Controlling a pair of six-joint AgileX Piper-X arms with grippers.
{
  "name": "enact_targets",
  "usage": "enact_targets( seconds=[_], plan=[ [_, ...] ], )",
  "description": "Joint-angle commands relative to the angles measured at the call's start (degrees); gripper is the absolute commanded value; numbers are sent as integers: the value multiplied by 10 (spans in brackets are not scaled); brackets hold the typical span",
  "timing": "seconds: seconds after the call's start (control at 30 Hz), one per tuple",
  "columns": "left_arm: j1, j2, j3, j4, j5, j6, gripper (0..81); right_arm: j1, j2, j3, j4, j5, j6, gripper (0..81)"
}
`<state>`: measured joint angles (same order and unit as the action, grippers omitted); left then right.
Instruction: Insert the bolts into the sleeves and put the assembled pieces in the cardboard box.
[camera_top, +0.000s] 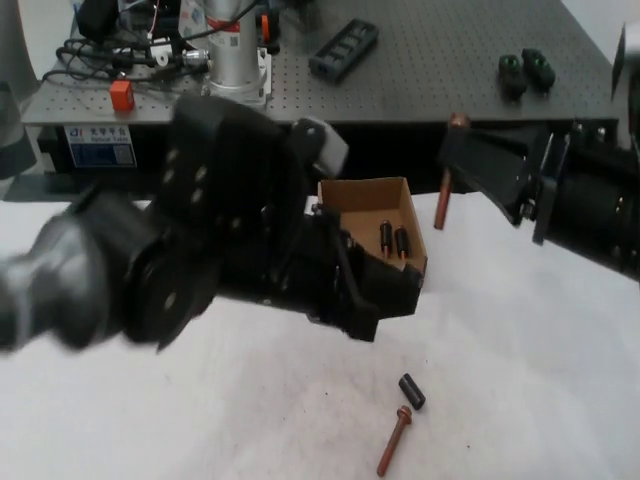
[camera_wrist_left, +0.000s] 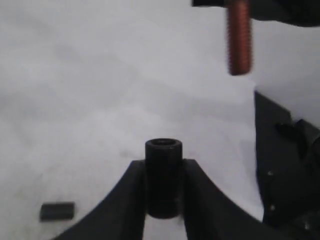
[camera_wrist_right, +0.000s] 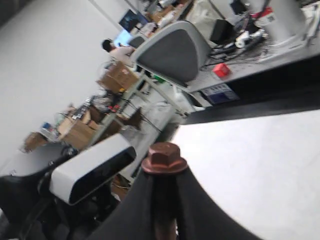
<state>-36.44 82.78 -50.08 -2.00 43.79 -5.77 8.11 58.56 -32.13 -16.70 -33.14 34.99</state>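
Note:
My left gripper (camera_wrist_left: 164, 170) is shut on a black sleeve (camera_wrist_left: 163, 150), which stands upright with its open bore facing up. My right gripper (camera_wrist_right: 164, 176) is shut on a copper bolt (camera_wrist_right: 164, 158) just under its hex head. In the high view that bolt (camera_top: 445, 200) hangs vertically, just right of the cardboard box (camera_top: 352, 195). In the left wrist view its threaded end (camera_wrist_left: 238, 42) hangs above and to one side of the sleeve, apart from it. Two assembled pieces (camera_top: 393, 240) lie in the box. My left arm (camera_top: 200, 250) lies low in front of the box.
A loose black sleeve (camera_top: 412, 390) and a loose copper bolt (camera_top: 394, 442) lie on the white cloth near the front edge. The same sleeve (camera_wrist_left: 57, 211) lies on the cloth beyond my left gripper. A black perforated bench (camera_top: 420, 60) with cables and parts runs behind.

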Motion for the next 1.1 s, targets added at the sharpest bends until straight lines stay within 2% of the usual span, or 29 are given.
enact_targets(
  seconds=[0.0, 0.07, 0.33, 0.7, 1.07],
  plan=[
    [-1, -26, 20, -95, 46, -51, 6, 16, 12, 7, -97, -24, 57, 21],
    [-1, -29, 20, -100, 69, -57, 6, 23, 16, 7, -95, -24, 57, 21],
    [-1, -29, 19, -102, 64, -62, 6, 34, 18, 7, -88, -24, 38, 21],
    [-1, -29, 19, -109, 29, -72, 6, 33, 18, 7, -50, -9, -1, 21],
    [-1, -29, 19, -136, 10, -82, 6, 34, 18, 7, -33, -14, -3, 21]
  ],
)
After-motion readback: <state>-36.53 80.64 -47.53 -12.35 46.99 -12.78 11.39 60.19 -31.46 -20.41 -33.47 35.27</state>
